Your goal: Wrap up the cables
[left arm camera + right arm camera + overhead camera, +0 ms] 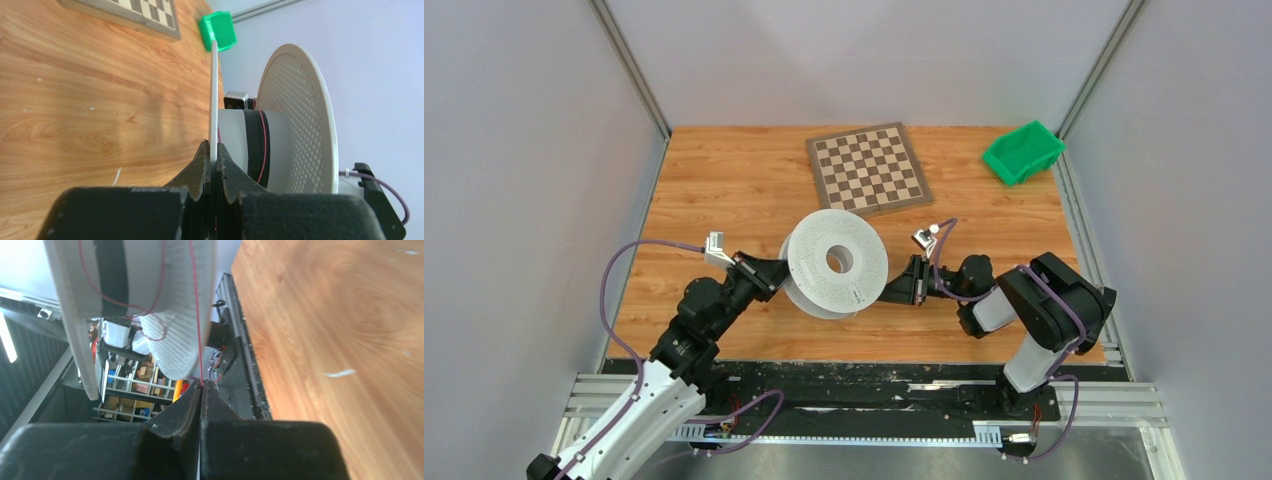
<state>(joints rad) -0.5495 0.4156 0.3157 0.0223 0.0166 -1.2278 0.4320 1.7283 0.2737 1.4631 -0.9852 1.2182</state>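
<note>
Nearest the camera, the left gripper (776, 277) and right gripper (896, 284) are reached in over the wooden worktop (724, 190). At its middle the white spool (834, 262) is seen tilted, one flange edge pinched in the left jaws. Farther back a chessboard (869, 168) is laid, and a green bin (1022, 152) far right. The red cable (196, 315), led off the spool, is clamped in the closed right jaws.
</note>
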